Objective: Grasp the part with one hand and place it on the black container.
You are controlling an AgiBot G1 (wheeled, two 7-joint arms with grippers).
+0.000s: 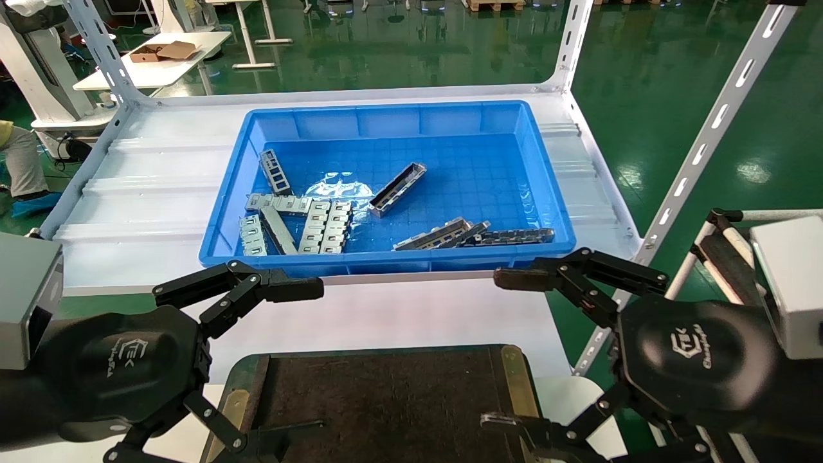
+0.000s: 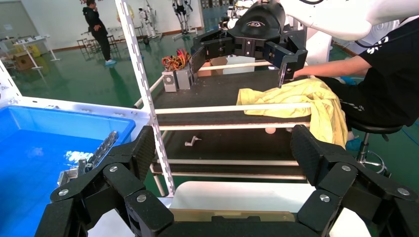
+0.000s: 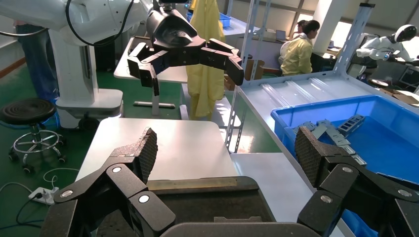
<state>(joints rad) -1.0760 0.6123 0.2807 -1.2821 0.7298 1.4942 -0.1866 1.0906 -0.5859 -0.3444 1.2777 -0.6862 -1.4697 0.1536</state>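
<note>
With both my left gripper (image 1: 257, 360) and right gripper (image 1: 514, 347) spread wide and empty over the black container (image 1: 386, 392), the part (image 1: 397, 189) lay in the blue bin (image 1: 411, 116), where crowded neighbouring strips risked a mistaken pick.

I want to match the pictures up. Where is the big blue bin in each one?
Head view: blue bin sits in the middle, on the white shelf.
Left wrist view: its corner shows beside the left gripper.
Right wrist view: it lies beyond the right gripper.
Shared landmark: the black container.
</note>
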